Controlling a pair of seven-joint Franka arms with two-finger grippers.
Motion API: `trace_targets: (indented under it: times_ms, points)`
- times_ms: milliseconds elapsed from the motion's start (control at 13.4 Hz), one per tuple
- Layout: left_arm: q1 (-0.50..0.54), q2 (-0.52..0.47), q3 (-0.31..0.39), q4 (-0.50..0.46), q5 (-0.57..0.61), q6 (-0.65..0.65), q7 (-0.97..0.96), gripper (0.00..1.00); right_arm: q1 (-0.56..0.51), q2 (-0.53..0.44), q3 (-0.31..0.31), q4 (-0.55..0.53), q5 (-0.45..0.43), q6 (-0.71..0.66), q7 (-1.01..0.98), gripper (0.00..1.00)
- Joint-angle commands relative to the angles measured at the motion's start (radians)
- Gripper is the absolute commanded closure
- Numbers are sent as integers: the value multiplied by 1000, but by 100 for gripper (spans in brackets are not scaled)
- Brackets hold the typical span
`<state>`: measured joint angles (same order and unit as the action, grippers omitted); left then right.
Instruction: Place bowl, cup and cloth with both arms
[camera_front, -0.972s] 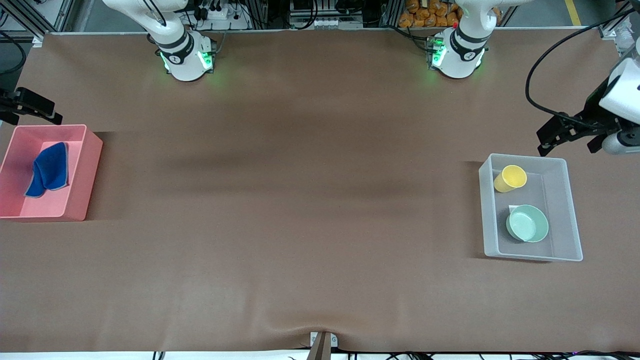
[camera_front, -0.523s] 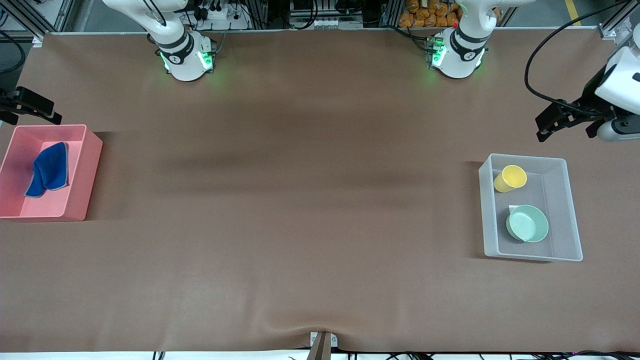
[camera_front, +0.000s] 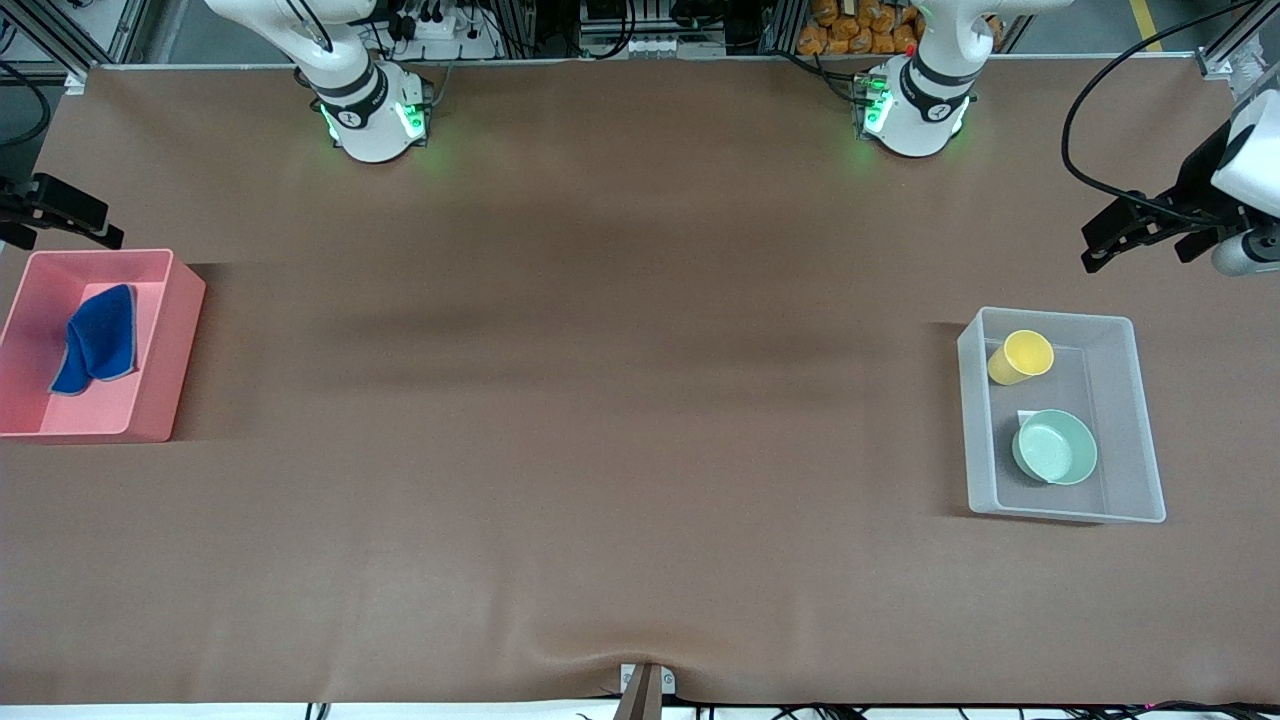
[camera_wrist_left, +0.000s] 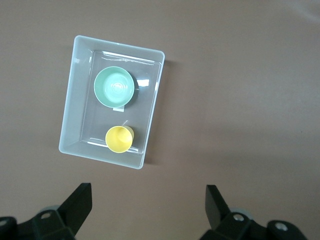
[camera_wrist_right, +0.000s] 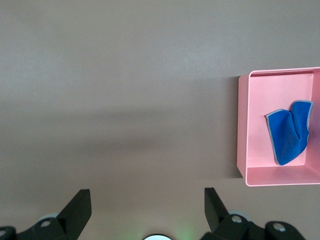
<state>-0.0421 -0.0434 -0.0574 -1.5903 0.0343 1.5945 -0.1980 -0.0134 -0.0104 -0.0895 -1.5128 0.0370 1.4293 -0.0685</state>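
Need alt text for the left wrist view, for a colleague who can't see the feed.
A clear bin on the brown table holds the green bowl and yellow cup, side by side, both upright. The left end effector hangs open over bare table beside the bin, holding nothing.

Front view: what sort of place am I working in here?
Most likely a robotics lab workcell: two arm bases lit green at the edge of a brown-covered table, cables and aluminium framing there, a pink bin and a clear bin.
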Motion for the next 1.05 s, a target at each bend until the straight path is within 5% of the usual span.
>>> trace_targets:
  times_ms: [0, 972]
  points:
    - [-22, -36, 25, -33, -22, -4, -15, 0, -7, 1, 4, 17, 12, -15, 6, 0]
    - [-31, -1, 44, 58, -22, -94, 0, 0, -7, 1, 4, 17, 12, -15, 6, 0]
